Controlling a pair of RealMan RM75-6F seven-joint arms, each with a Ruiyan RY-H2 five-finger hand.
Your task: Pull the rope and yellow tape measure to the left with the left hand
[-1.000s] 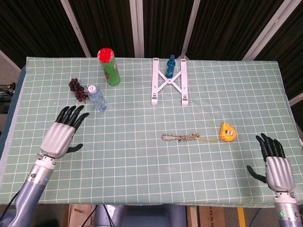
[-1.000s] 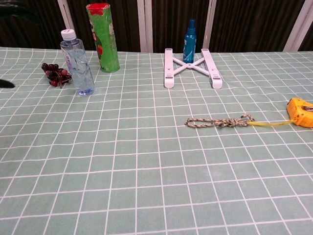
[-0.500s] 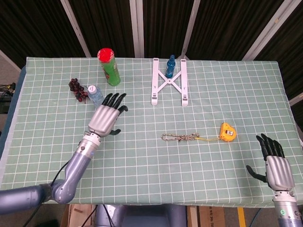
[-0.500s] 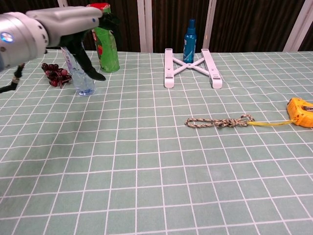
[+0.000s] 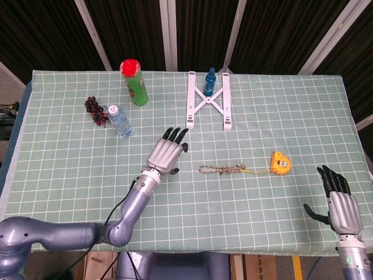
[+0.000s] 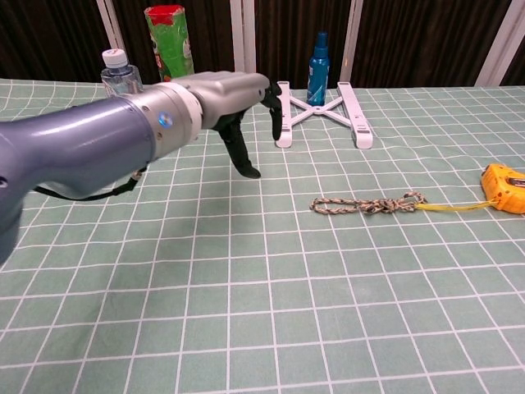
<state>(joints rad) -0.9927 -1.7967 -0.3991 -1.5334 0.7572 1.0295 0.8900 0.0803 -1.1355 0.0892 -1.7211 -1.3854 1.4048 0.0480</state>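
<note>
A braided rope (image 5: 221,169) (image 6: 365,203) lies on the green checked cloth right of centre. A thin yellow strap joins it to the yellow tape measure (image 5: 279,163) (image 6: 504,187) further right. My left hand (image 5: 167,153) (image 6: 234,100) hovers open above the cloth, left of the rope's near end and apart from it, fingers spread and pointing away. My right hand (image 5: 338,198) rests open at the table's front right corner, holding nothing; the chest view does not show it.
A white folding stand (image 5: 208,102) (image 6: 320,113) and a blue spray bottle (image 5: 210,81) (image 6: 318,57) stand at the back. A green can (image 5: 134,82) (image 6: 171,41), a water bottle (image 5: 119,119) (image 6: 117,72) and dark grapes (image 5: 96,109) are at the back left.
My left hand has swept rightward across the table, from the left edge past the water bottle to just left of the rope. The rope, tape measure and right hand have stayed put.
</note>
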